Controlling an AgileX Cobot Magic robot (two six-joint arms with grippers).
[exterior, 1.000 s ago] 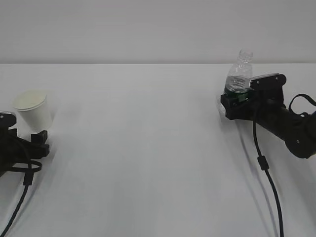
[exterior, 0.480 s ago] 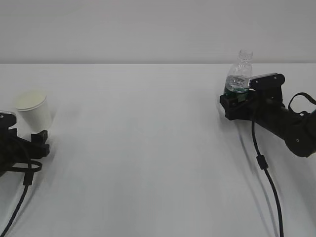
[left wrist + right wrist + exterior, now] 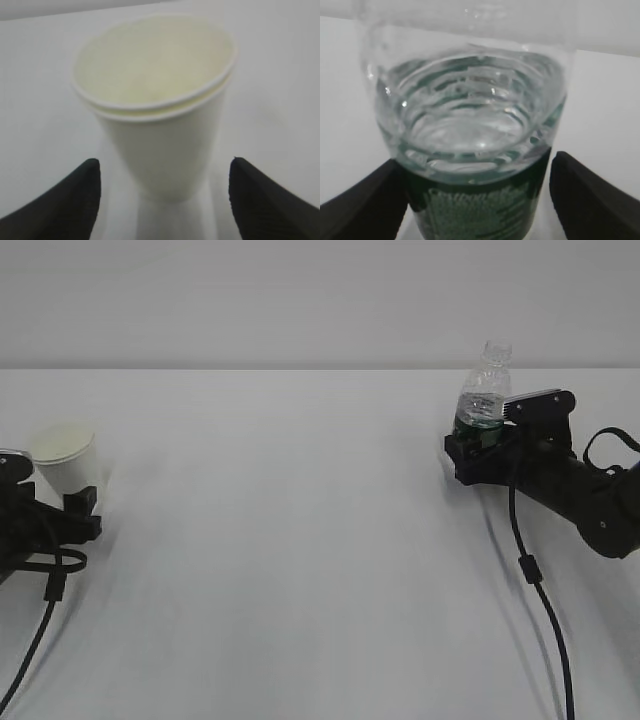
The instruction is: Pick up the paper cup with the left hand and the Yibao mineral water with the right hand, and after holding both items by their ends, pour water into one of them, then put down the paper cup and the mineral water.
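The paper cup (image 3: 62, 452) stands upright at the far left of the white table (image 3: 280, 540). My left gripper (image 3: 70, 505) sits low just in front of it, open. In the left wrist view the cup (image 3: 155, 100) fills the middle, and the gripper (image 3: 162, 200) has one finger on each side of its base with a clear gap both ways. The Yibao mineral water (image 3: 487, 390) stands uncapped at the right. My right gripper (image 3: 478, 448) is open around its green label. In the right wrist view the bottle (image 3: 470, 115) sits between the fingers of the gripper (image 3: 477, 200); a thin gap shows at the right finger.
A black cable (image 3: 530, 570) trails from the right arm over the table toward the front edge. Another cable (image 3: 45, 620) trails from the left arm. A pale wall stands behind the table's far edge.
My left gripper has slid forward toward the paper cup, so its fingers now flank the base. The right gripper and the bottle have barely moved.
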